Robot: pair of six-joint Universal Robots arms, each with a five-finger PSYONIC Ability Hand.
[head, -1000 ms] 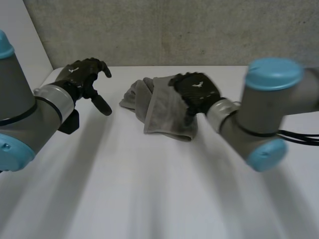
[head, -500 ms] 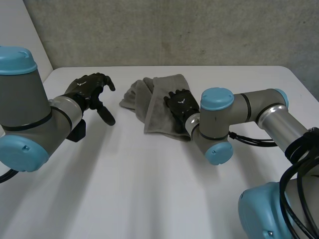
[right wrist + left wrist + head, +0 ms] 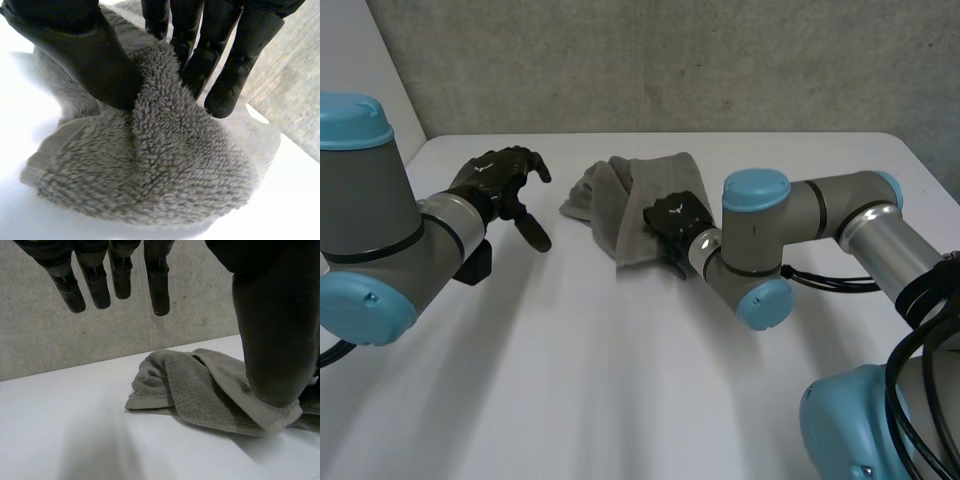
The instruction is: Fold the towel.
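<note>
towel (image 3: 632, 195): grey terry, bunched and partly doubled over, lying at the far middle of the white table (image 3: 620, 380), close to the grey wall (image 3: 670, 60).

right hand (image 3: 672, 218): set on the towel's near right part. in the right wrist view the thumb and the fingers (image 3: 227, 75) close on a raised ridge of the pile and pinch it between them. the rest of the cloth is humped and folded below the fingertips.

left hand (image 3: 498, 178): held over bare table on the towel's left side, apart from it. its fingers (image 3: 95, 285) hang loose and spread, grasping nothing.

hidden or unclear: in the head view the right palm covers the cloth under it. in the left wrist view the left thumb blocks one end of the towel. how many layers lie in the bundle cannot be told.
</note>
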